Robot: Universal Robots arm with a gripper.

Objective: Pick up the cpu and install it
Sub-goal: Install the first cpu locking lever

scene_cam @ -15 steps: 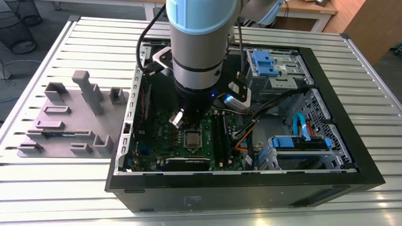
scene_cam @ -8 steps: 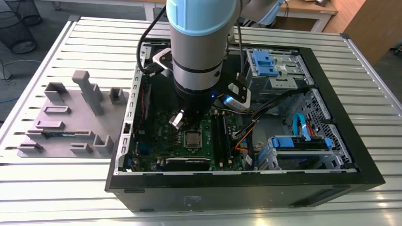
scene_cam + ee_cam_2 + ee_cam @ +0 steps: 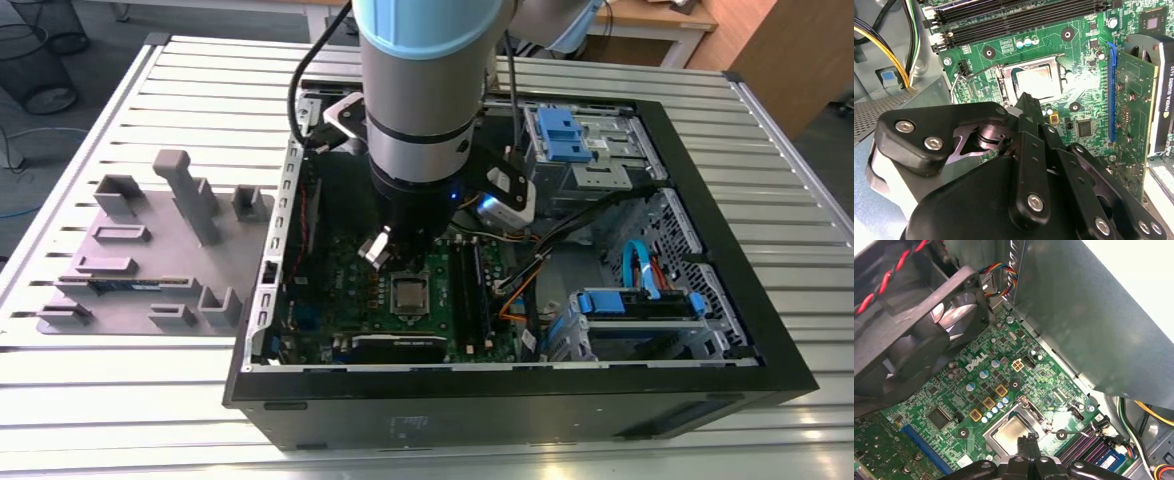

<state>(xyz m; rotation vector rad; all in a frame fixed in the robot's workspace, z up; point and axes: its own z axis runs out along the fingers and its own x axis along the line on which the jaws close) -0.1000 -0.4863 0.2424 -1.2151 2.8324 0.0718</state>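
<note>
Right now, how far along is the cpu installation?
The cpu already lies in the socket frame on the motherboard, its silvery top showing. The gripper hangs just above it, holding nothing that shows. The frame's lid is down around the chip, but its lever still sticks out.

The gripper (image 3: 1026,100) hangs just above the cpu (image 3: 1036,82) in its socket, with open air directly over it. The case fan (image 3: 909,325) crowds one side, and memory slots (image 3: 1019,17) and the upright graphics card (image 3: 1136,100) flank the others. Loose cables (image 3: 587,215) cross the case beside the arm.
</note>
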